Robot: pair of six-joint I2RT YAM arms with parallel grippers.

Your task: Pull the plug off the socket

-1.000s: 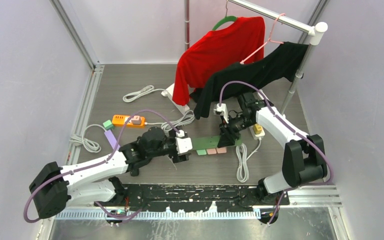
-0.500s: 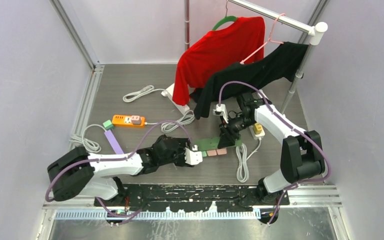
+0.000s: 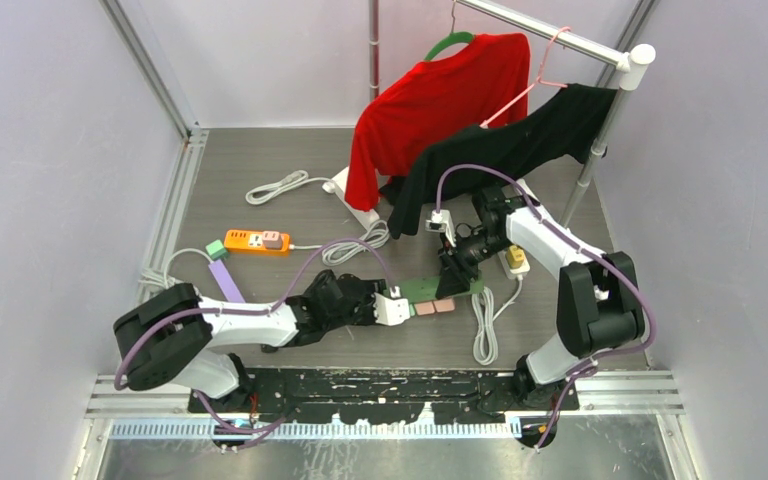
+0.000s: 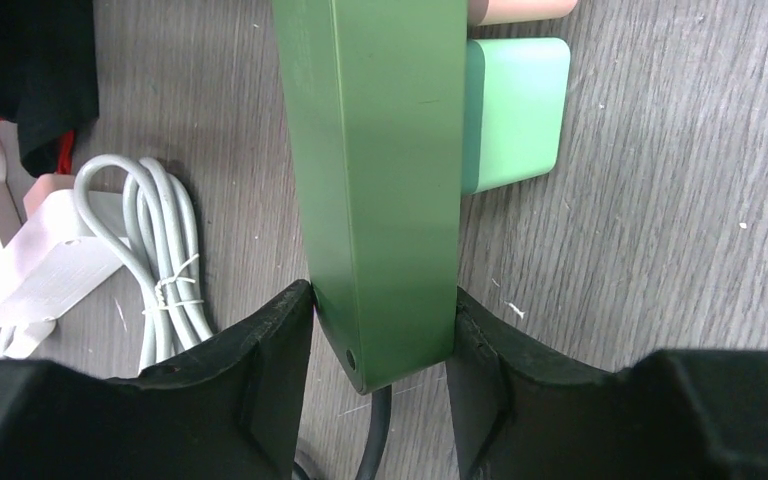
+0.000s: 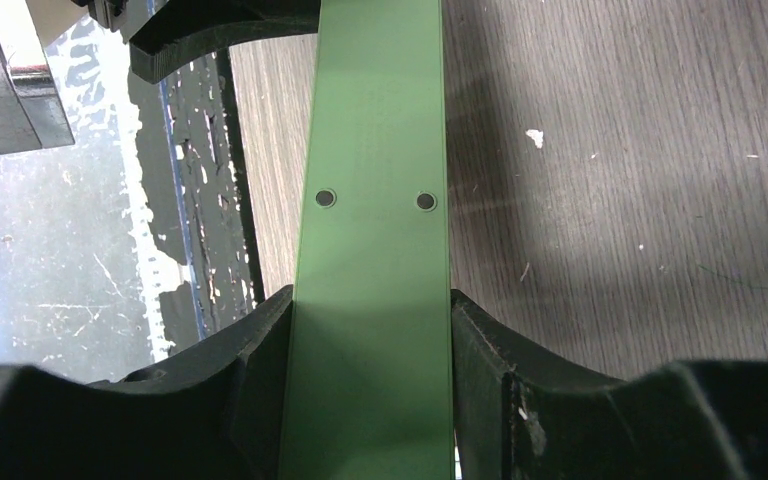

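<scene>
A dark green power strip (image 3: 426,288) is held up on its side above the grey floor. Plugs stick out of its near face: a light green plug (image 4: 513,115) and two pink plugs (image 3: 436,306). My left gripper (image 3: 406,301) is shut on the strip's left end (image 4: 380,180), where its black cord leaves, with both fingers against its sides. My right gripper (image 3: 452,277) is shut on the strip's right end (image 5: 375,250), fingers tight on both sides. The light green plug sits just past my left gripper (image 4: 380,312). The pink plugs lie between my two grippers.
An orange power strip (image 3: 257,241) and a purple strip (image 3: 226,285) lie at the left with white cable coils. A white cable bundle (image 3: 484,325) and a white-yellow adapter (image 3: 514,262) lie at the right. A red shirt (image 3: 440,100) and a black shirt (image 3: 520,140) hang behind.
My left arm has moved down to the green strip's left end, and its fingers now clamp it. My right gripper has stayed on the strip's other end.
</scene>
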